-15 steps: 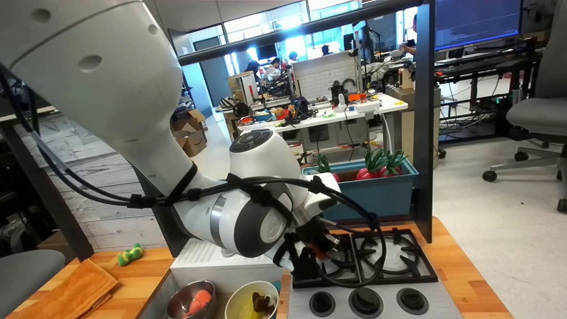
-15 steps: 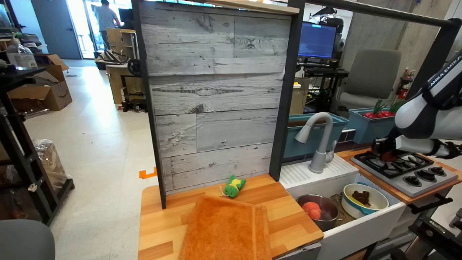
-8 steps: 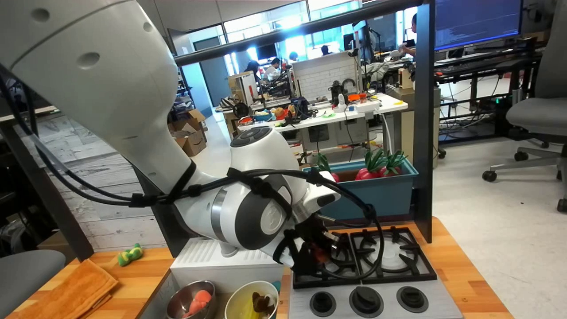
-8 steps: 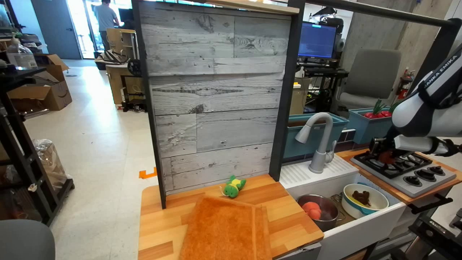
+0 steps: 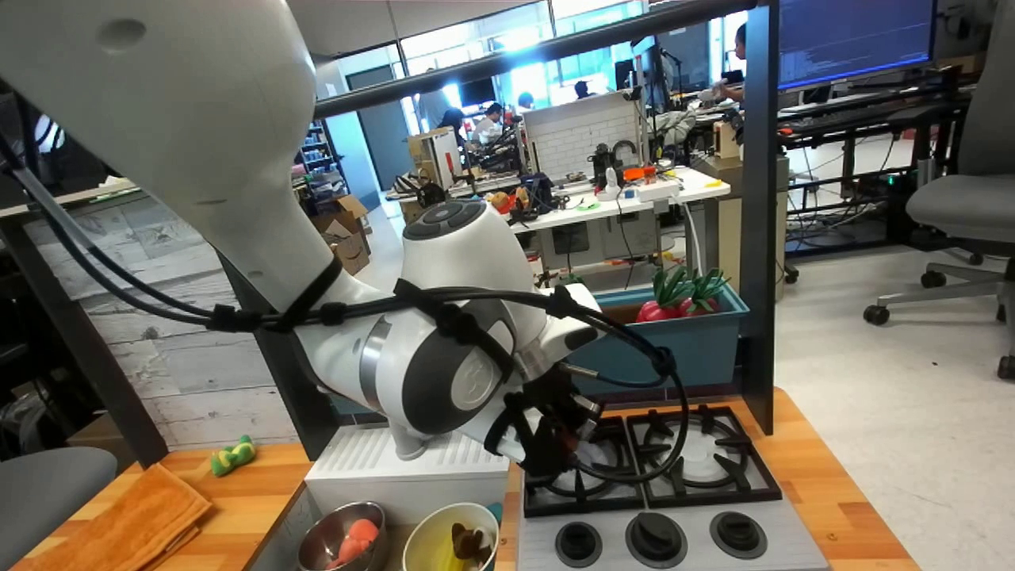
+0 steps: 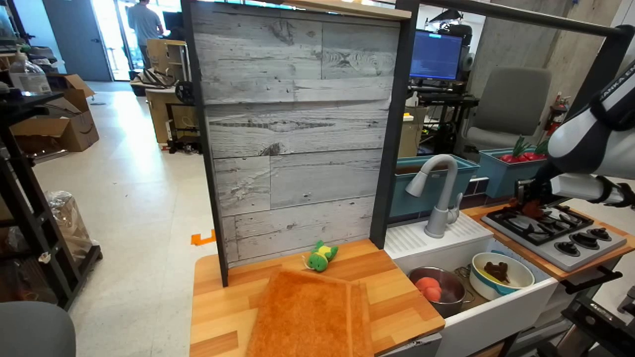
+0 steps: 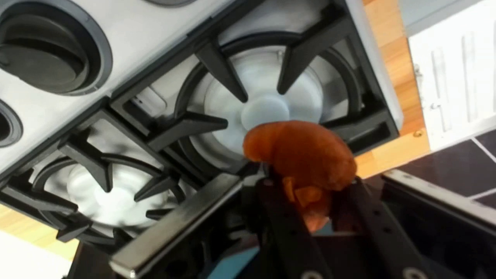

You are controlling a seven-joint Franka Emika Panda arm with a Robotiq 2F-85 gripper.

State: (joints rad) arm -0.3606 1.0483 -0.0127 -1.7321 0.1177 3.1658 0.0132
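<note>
Orange-brown object (image 7: 304, 155) is pinched in the tool (image 7: 312, 183) above the stove (image 7: 155, 101).

The arm (image 5: 262, 230) slopes downward, its hand (image 7: 312, 182) closed in a grip.

Black grates (image 7: 201, 123) stand under the gripper (image 7: 314, 186). A teal planter (image 5: 706, 353) blocks the back; over the knobs (image 5: 655, 539) lies open room.

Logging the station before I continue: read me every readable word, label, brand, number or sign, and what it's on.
"ANKA E": robot arm, cut off at the picture's edge.
Monitor: lines of text, too small to read.
Clear bottle: label too blurred.
Cardboard box: mark, too blurred.
Black device: white lettering, too blurred.
Stove knobs: no marks I can make out.
</note>
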